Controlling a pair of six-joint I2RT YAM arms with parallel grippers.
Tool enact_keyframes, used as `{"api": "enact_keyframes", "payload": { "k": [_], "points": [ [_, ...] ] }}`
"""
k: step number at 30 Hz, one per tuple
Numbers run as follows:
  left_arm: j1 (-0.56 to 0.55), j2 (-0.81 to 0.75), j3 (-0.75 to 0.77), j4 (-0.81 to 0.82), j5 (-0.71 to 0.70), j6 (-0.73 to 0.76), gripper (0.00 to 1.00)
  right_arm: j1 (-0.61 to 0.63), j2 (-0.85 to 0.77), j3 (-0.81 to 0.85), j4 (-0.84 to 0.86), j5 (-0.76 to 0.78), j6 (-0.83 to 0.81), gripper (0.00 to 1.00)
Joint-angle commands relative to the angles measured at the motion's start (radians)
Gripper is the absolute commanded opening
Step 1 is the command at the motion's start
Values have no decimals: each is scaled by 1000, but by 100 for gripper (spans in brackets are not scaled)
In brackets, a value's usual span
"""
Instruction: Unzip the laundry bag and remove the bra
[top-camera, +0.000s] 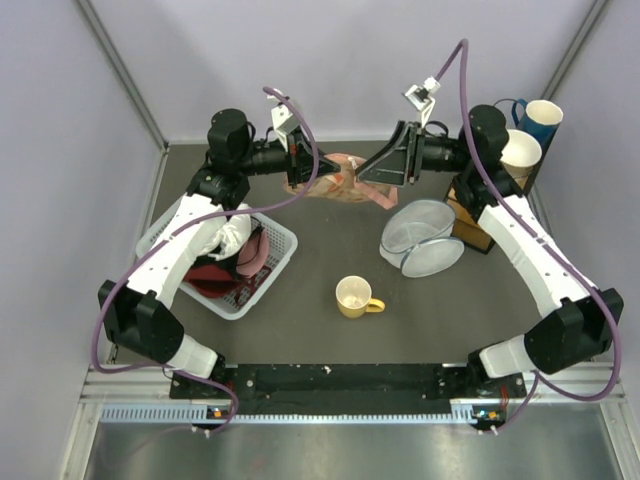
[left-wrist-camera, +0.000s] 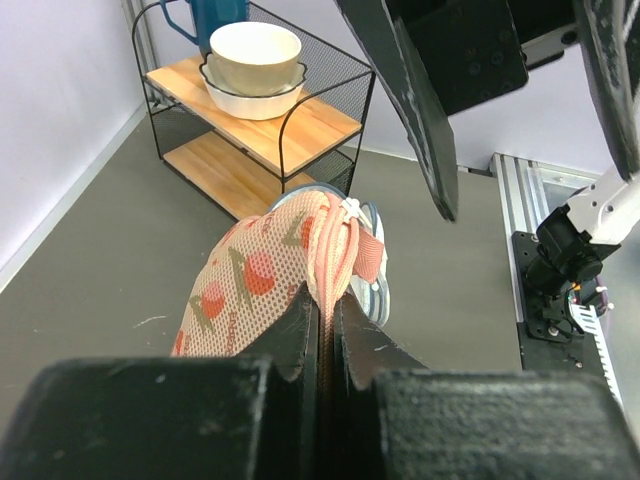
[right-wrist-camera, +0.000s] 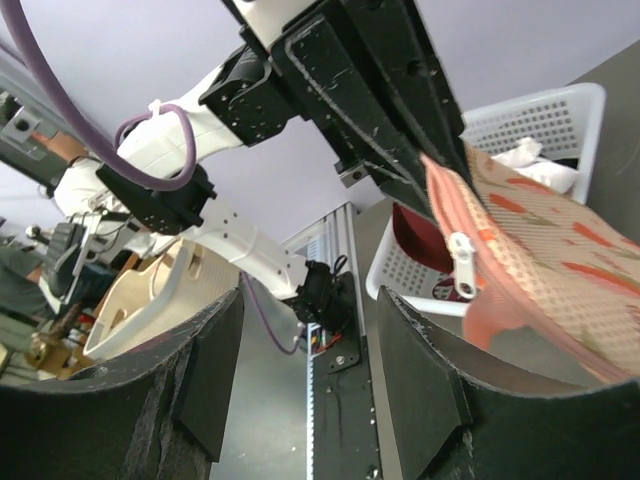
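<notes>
My left jaws are pinched shut on one end of the laundry bag (top-camera: 335, 182), holding it off the counter, beyond the mug (top-camera: 355, 296). Its long axis runs toward my right jaws, which are partly open just beside its other end, the zipper pull (right-wrist-camera: 461, 262) facing them. Left of the mug, the basket (top-camera: 291, 242) holds clothes; the mug looks empty.

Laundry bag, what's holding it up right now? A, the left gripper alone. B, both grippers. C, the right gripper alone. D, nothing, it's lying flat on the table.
A: the left wrist view shows the left gripper shut on the edge of the laundry bag, while the right gripper stands partly open beside it.
</notes>
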Motion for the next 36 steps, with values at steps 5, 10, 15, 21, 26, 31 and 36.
{"api": "enact_keyframes", "payload": {
  "k": [5,10,15,21,26,31,36],
  "points": [
    [-1,-36,8,72,3,1,0,53,35,-30,-6,-19,-36,57],
    [-1,-45,8,75,0,7,0,53,74,-17,-5,-8,-33,58],
    [-1,-48,6,78,11,-1,0,45,120,30,7,12,-23,58],
    [1,-56,-6,77,14,5,0,30,132,55,83,16,36,56],
    [-1,-48,-7,77,16,8,0,32,123,66,97,10,51,55],
    [-1,-44,-9,81,22,5,0,28,118,78,92,10,51,54],
    [-1,-47,-9,81,23,7,0,22,130,73,89,13,50,43]
  ]
}}
